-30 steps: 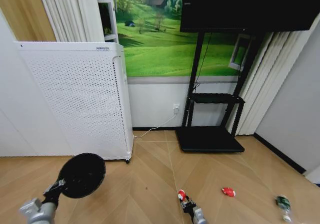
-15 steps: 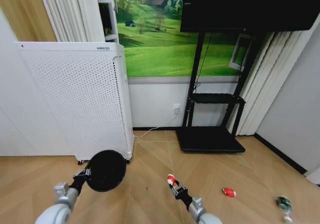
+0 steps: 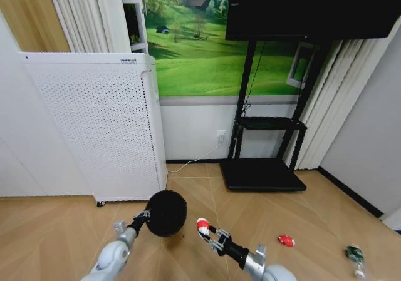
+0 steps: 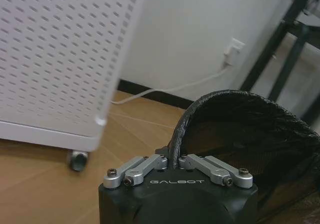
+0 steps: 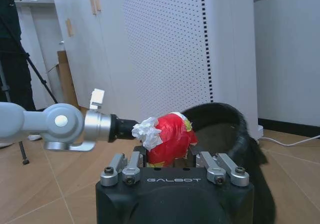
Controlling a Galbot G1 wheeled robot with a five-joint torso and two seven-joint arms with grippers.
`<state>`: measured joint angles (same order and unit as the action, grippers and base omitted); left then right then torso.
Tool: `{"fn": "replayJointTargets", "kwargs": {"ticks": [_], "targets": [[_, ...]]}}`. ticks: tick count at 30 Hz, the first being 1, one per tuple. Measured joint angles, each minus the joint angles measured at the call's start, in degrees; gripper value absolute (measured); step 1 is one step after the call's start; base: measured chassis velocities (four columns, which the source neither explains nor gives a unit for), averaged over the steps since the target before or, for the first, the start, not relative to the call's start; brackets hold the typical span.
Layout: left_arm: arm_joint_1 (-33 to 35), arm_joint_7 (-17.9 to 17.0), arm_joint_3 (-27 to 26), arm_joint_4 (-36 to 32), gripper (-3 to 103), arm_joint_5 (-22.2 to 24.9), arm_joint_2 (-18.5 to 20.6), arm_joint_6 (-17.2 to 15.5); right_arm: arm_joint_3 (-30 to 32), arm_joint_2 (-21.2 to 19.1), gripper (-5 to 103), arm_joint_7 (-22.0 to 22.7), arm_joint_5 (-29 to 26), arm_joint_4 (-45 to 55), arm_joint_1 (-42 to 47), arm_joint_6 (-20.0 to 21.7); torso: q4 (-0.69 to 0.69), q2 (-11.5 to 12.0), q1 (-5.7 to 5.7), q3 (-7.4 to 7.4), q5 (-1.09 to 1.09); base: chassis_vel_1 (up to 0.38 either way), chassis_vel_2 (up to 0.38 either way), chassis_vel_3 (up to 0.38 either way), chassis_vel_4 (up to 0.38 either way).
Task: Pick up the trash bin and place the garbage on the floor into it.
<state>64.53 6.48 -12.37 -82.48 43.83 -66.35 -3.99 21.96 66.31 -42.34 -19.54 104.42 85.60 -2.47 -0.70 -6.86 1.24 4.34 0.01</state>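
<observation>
In the lower centre of the head view, the left pincer (image 3: 145, 216) is clamped on the rim of the small round black trash bin (image 3: 166, 212), held off the wooden floor (image 3: 75, 224) with its mouth tilted toward the right arm. Just beside it, the right pincer (image 3: 210, 235) is clamped on a crumpled red-and-white wrapper lump (image 3: 202, 226), near the bin's rim. Lower right on the floor lie a second red-and-white lump (image 3: 286, 240) and a greenish-grey can-like piece (image 3: 355, 254), well apart from the bin

black trash bin (image 3: 166, 213), red-and-white wrapper lump (image 5: 167, 136), white perforated appliance (image 3: 100, 126)
</observation>
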Motion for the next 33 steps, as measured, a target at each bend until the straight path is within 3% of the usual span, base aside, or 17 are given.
{"fn": "replayJointTargets", "kwargs": {"ticks": [3,7,10,14,23,25,27,28,29,32,33], "targets": [[-1.4,1.0,5.9,1.7,5,-1.7,-1.8,0.2,-1.1,0.3,41,0.0,1.0,-0.3,-0.8,-0.2,0.01,0.0,0.00,0.00,0.00,0.000,0.000,0.000,0.000],[-1.1,2.2,7.8,1.3,5,-2.0,-2.6,0.2,-1.3,0.6,41,0.7,2.6,-1.0,-1.3,-0.8,0.01,0.0,0.00,0.00,0.00,0.000,0.000,0.000,0.000],[1.1,5.1,9.3,-0.9,5,-2.1,-3.1,-0.1,-0.9,1.4,41,2.5,3.5,-2.0,-1.4,-2.0,0.02,0.0,0.00,0.00,-0.01,0.000,0.000,0.000,0.000],[3.9,8.2,9.8,-4.0,5,-2.0,-2.5,-0.5,-0.1,2.6,41,4.0,5.0,-3.7,-2.1,-3.4,0.02,0.0,-0.01,-0.01,-0.01,0.000,0.000,0.000,0.000],[6.6,7.9,6.5,-7.4,5,0.0,-0.6,-0.6,2.1,1.3,40,3.8,5.7,-5.6,-2.6,-4.8,0.02,0.0,-0.01,-0.01,0.02,0.000,0.000,0.000,0.000],[6.7,7.9,6.4,-7.6,5,0.3,-0.5,-0.6,2.3,1.1,44,3.6,5.5,-5.5,-2.6,-4.8,0.03,0.0,-0.01,-0.01,0.03,0.000,0.000,0.000,0.000],[6.8,7.8,6.2,-7.8,5,0.5,-0.4,-0.6,2.6,0.7,55,3.4,5.3,-5.3,-2.5,-4.8,0.01,0.0,0.00,-0.01,-0.04,0.000,0.000,0.000,0.000],[6.6,7.6,6.0,-7.8,5,0.7,-0.4,-0.6,2.8,0.7,61,3.2,5.0,-5.1,-2.5,-4.8,0.02,0.0,-0.01,-0.01,0.03,0.000,0.000,0.000,0.000],[6.6,7.6,6.0,-7.8,5,0.7,-0.4,-0.6,2.8,0.7,61,3.2,5.0,-5.1,-2.5,-4.8,0.02,0.0,-0.01,-0.01,0.03,0.000,0.000,0.000,0.000],[6.3,7.1,5.9,-7.9,5,1.3,-0.7,-0.6,3.6,0.6,77,2.6,3.9,-4.2,-2.1,-5.0,0.01,0.0,-0.01,-0.01,-0.01,0.000,0.000,0.000,0.000],[6.3,7.0,5.8,-7.9,5,1.4,-0.8,-0.6,3.9,0.5,77,2.3,3.8,-4.0,-1.9,-5.2,0.02,0.0,-0.01,-0.01,0.00,0.000,0.000,0.000,0.000]]}}
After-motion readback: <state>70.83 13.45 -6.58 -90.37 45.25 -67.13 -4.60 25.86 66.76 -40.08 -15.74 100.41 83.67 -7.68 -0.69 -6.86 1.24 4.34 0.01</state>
